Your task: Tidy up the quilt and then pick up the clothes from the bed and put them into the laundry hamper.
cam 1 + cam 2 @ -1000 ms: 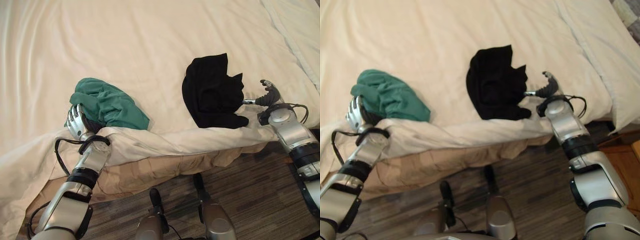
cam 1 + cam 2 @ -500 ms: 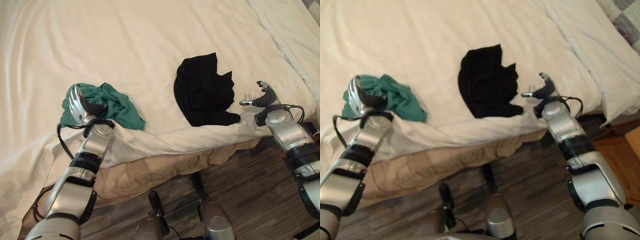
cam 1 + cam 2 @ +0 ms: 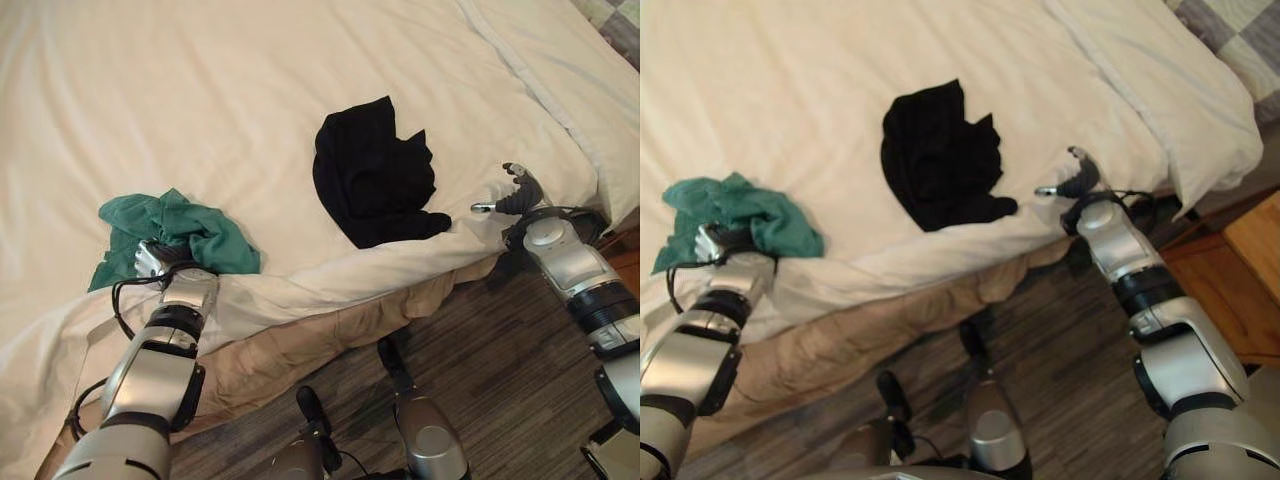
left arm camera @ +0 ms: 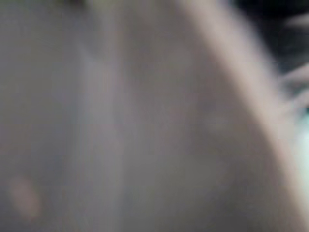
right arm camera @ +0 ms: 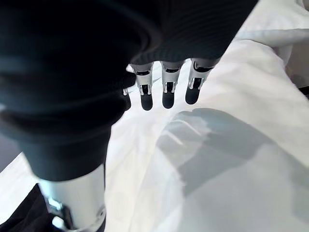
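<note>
I see the cream quilt point(image 3: 250, 120) spread over the bed, smooth but rumpled along the near edge. A crumpled green garment point(image 3: 200, 235) lies near that edge; a bunched black garment point(image 3: 375, 170) lies well apart from it.

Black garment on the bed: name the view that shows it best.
The left eye view: the black garment lies whole and unobstructed on the white quilt, beside the right robot hand. The right eye view shows it equally whole. The right wrist view catches a dark corner; the left wrist view is too blurred to tell.
</note>
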